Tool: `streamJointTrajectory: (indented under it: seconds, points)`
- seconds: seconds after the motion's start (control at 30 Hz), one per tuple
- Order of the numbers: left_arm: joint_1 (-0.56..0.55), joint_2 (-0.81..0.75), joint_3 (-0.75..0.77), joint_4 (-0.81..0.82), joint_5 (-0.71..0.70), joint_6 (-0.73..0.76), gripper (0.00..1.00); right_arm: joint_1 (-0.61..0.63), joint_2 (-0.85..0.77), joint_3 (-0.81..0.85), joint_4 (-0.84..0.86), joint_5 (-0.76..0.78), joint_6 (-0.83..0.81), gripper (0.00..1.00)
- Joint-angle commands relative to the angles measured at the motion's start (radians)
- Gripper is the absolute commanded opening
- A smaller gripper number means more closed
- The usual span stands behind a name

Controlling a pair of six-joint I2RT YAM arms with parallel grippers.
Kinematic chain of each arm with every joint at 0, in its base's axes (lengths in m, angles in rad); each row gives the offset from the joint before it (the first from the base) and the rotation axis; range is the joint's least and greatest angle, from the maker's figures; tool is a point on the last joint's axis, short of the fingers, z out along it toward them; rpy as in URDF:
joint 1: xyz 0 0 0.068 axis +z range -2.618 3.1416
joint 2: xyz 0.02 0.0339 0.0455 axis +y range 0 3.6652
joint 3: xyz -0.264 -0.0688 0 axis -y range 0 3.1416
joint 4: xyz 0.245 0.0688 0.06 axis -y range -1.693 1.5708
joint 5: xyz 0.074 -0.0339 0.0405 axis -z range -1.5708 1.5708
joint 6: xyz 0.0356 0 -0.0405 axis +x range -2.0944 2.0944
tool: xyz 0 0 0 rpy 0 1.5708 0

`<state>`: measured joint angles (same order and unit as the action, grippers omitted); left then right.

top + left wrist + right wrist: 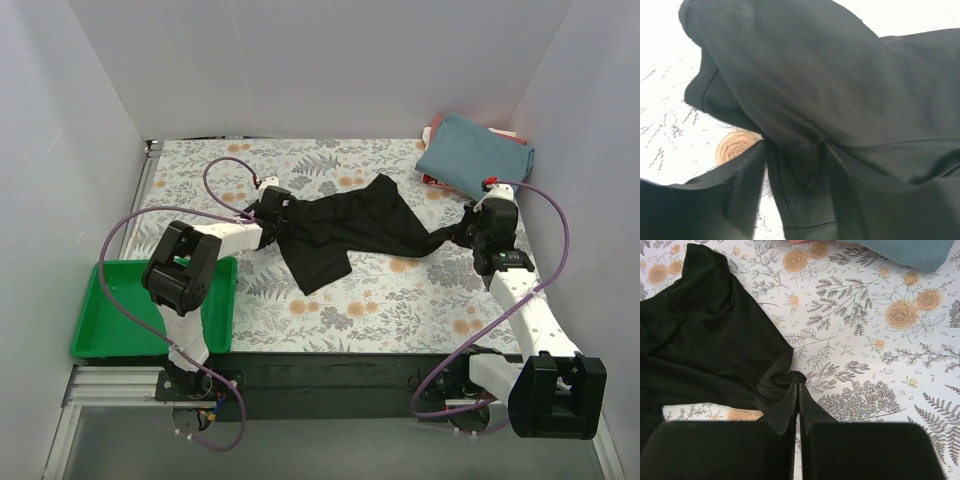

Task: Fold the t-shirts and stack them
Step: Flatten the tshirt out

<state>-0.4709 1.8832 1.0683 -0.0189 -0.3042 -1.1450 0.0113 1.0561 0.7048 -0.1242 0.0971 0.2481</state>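
Observation:
A black t-shirt (350, 225) lies crumpled on the flowered table, stretched between both grippers. My left gripper (275, 212) is at its left end. In the left wrist view the black cloth (815, 75) fills the frame, and a fold of it sits between the fingers of the left gripper (795, 150), which stand apart. My right gripper (462, 228) is at the shirt's right end, and its jaws (799, 384) are shut on a bunched edge of the black t-shirt (705, 340). A folded teal t-shirt (478, 152) rests at the back right on a red one (432, 128).
A green tray (90, 310) stands at the front left beside the left arm's base. White walls close in the table at the left, back and right. The teal t-shirt (910, 252) lies just beyond the right gripper.

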Motion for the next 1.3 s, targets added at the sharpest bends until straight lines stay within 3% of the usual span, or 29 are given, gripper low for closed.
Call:
streamJointTrajectory:
  seconds: [0.0,0.03,0.07,0.17,0.23,0.57,0.8,1.0,1.27]
  points:
    - [-0.008,-0.001,0.033,0.042,0.002,-0.005,0.41,-0.002,-0.010,-0.007,0.044,-0.013,0.002,0.01]
    - [-0.008,-0.001,0.035,0.048,0.014,-0.005,0.37,-0.002,-0.011,-0.008,0.044,-0.011,0.000,0.01]
    - [-0.009,-0.009,0.038,0.053,0.016,-0.005,0.24,-0.001,-0.015,-0.008,0.044,-0.010,0.002,0.01]
    - [-0.008,-0.050,0.038,0.054,-0.004,0.001,0.04,-0.002,-0.025,-0.011,0.044,0.003,-0.003,0.01]
    - [-0.008,-0.084,0.035,0.047,-0.019,0.016,0.00,-0.002,-0.038,-0.011,0.044,0.007,-0.004,0.01]
    - [-0.008,-0.329,0.004,-0.051,-0.029,0.037,0.00,-0.002,-0.140,-0.007,0.022,0.049,-0.006,0.01]
    - [-0.006,-0.429,-0.063,-0.090,-0.035,0.022,0.00,-0.002,-0.332,-0.047,0.001,0.219,0.013,0.01]
    - [0.020,-0.307,-0.047,-0.038,-0.049,0.041,0.00,-0.002,-0.358,-0.051,0.009,0.187,0.019,0.01]
    - [0.040,-0.046,0.205,0.106,0.013,0.099,0.00,-0.002,-0.291,-0.073,0.024,0.130,0.033,0.01]
